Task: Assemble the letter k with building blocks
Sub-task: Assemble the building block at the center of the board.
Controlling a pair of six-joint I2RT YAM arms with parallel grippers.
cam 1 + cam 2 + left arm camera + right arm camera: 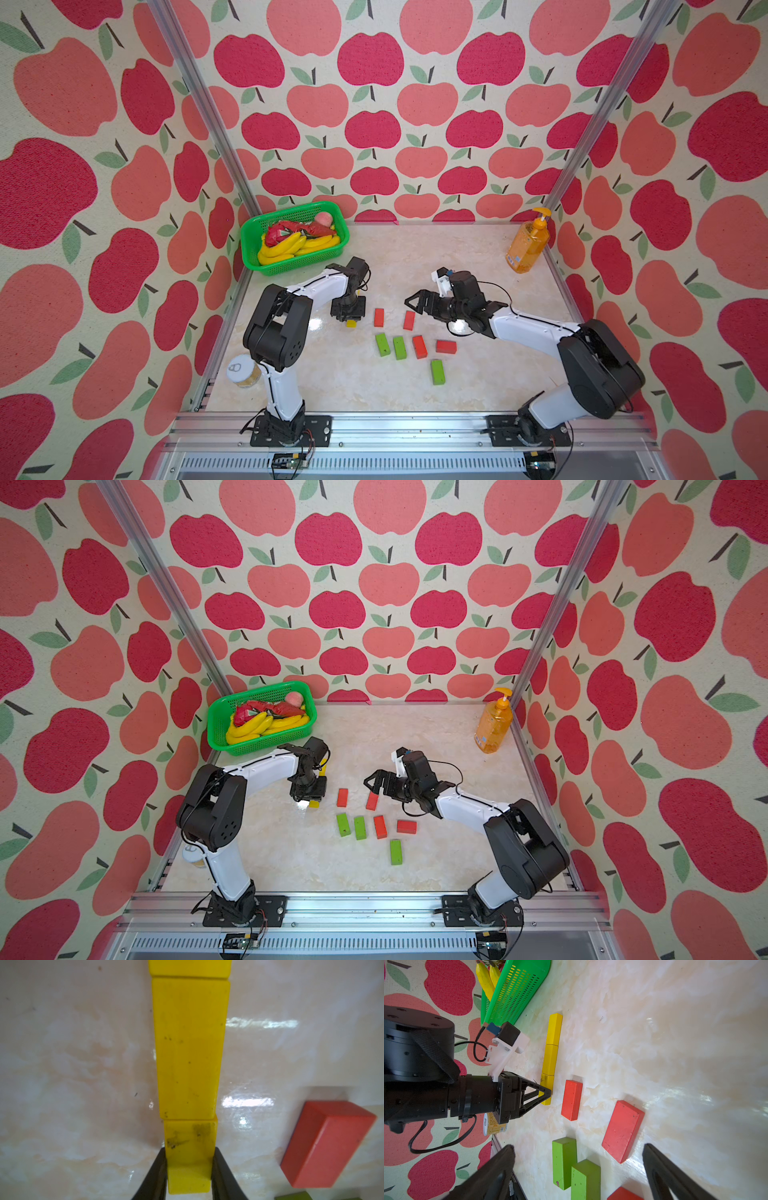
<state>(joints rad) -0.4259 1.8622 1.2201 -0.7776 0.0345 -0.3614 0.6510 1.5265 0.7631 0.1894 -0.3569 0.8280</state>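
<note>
Three yellow building blocks (550, 1059) lie end to end as a straight bar, the upright of the letter k. My left gripper (190, 1167) points straight down, shut on the bar's near end block (352, 323). Two red blocks (378, 317) (409, 320) lie just right of the bar. Nearer the front lie two more red blocks (419, 347) (446, 346) and three green ones (382, 344) (400, 348) (437, 372). My right gripper (412, 304) hangs open and empty above the table, with a slanted red block (623, 1130) lying ahead of its fingers.
A green basket (291, 208) holding bananas and other fruit stands at the back left, close behind the left arm. An orange soap bottle (528, 245) stands at the back right. A tin can (243, 370) sits by the left arm's base.
</note>
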